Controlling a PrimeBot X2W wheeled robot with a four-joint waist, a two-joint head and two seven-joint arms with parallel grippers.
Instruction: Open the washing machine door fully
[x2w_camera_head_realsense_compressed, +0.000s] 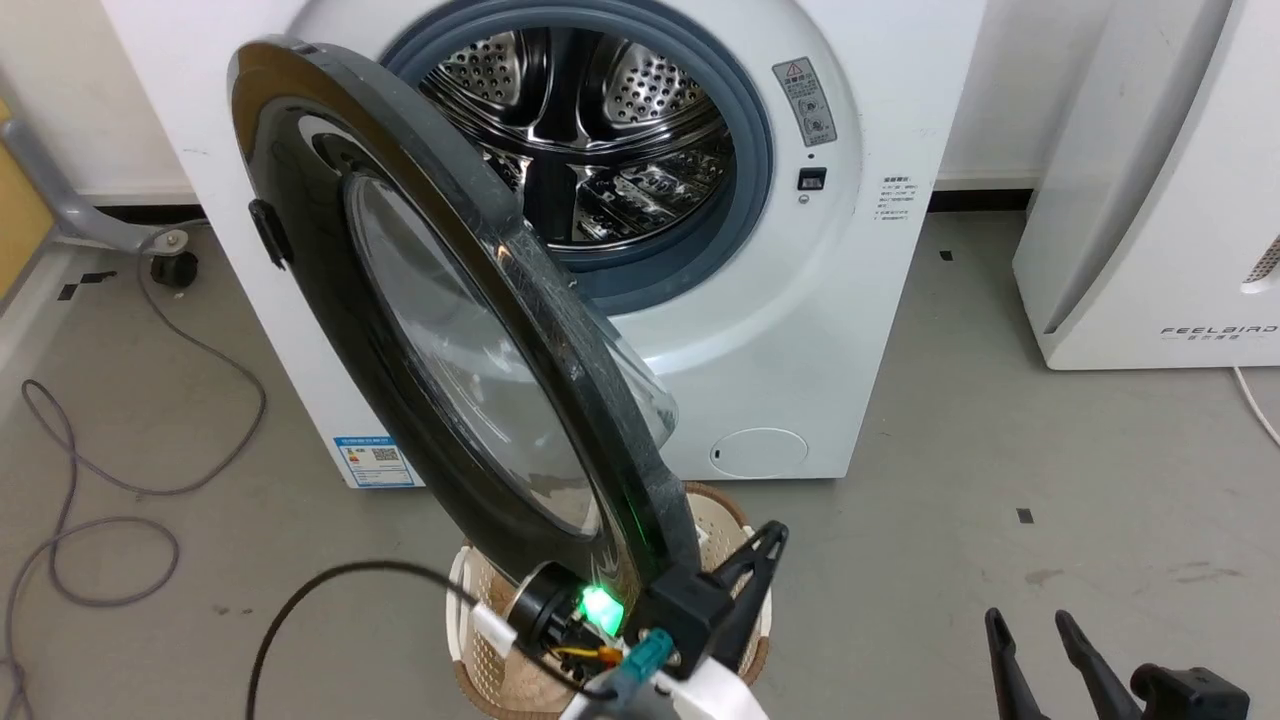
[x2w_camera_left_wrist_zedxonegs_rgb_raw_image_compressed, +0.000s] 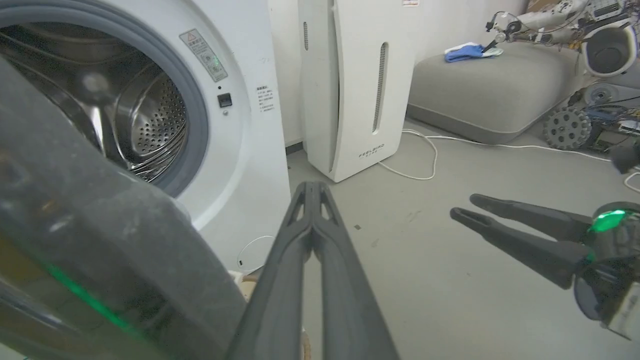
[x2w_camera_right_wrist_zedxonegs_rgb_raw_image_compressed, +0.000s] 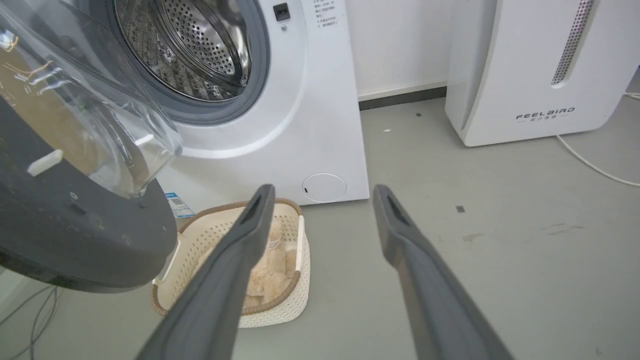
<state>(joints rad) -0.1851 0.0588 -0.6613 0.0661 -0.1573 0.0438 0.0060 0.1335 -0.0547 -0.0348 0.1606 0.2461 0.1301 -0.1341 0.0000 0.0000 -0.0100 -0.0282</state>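
From the head, the washing machine (x2w_camera_head_realsense_compressed: 800, 330) stands with its steel drum (x2w_camera_head_realsense_compressed: 590, 130) bare. The washing machine door (x2w_camera_head_realsense_compressed: 310, 270) is swung out on its hinge at the left, almost edge-on to this camera, with its lower rim hanging above a cream basket (x2w_camera_head_realsense_compressed: 735, 520) on the floor. The left pincer (x2w_camera_head_realsense_compressed: 775, 530) sits low, just beside the inner side of that rim. The right pincer (x2w_camera_head_realsense_compressed: 1029, 615) waits at the lower right, well apart from the door.

From the left wrist, the left pincer (x2w_camera_left_wrist_zedxonegs_rgb_raw_image_compressed: 312, 200) is clenched on nothing, its two fingers pressed flat together. The door's dark rim (x2w_camera_left_wrist_zedxonegs_rgb_raw_image_compressed: 100, 240) bulks close on the left of them; whether they touch it I cannot tell. The right pincer (x2w_camera_left_wrist_zedxonegs_rgb_raw_image_compressed: 462, 206) shows beyond over bare floor, its fingers parted and empty.

From the right wrist, the right pincer (x2w_camera_right_wrist_zedxonegs_rgb_raw_image_compressed: 322, 190) is released, with a wide gap between its fingers and nothing in it. The door (x2w_camera_right_wrist_zedxonegs_rgb_raw_image_compressed: 75, 235) and its clear glass bowl (x2w_camera_right_wrist_zedxonegs_rgb_raw_image_compressed: 100, 125) fill the left, with the basket (x2w_camera_right_wrist_zedxonegs_rgb_raw_image_compressed: 272, 312) beneath them.

I judge the step in hand to be the swing itself: the door is partly open, not fully. The next move calls for the closed left fingers to press on the door's inner face and sweep it leftward around the hinge, staying clear of the glass bowl and the basket.
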